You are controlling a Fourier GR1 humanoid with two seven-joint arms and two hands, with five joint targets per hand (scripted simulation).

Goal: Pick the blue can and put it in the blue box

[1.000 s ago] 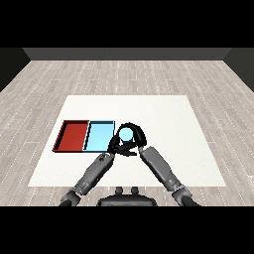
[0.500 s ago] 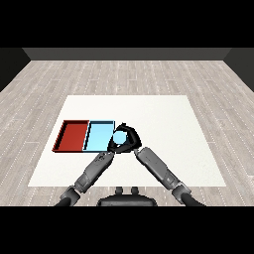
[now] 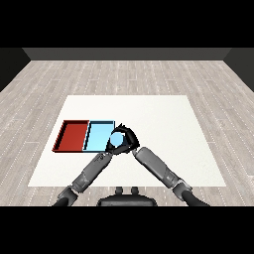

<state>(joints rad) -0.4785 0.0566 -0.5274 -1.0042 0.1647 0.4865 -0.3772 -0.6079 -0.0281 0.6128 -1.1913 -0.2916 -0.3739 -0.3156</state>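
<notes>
The white table is bearing the light blue tray beside the red tray; the right hand is curling round the blue can at the blue tray's right edge; it should be lowering the can upright over bare tray floor before uncurling; the left hand's state I cannot tell.

Colours on the bench, red & blue trays, pale blue can

Bench plain white, no pattern. Red tray w/ darker red rim; light blue tray next to it, w/ dark rim. Can shows pale blue, approx same shade as blue tray. Right hand black, forearm grey; left hand black too, forearm grey. Floor grey-beige wood planks w/ visible grain lines; far wall dark grey.
</notes>
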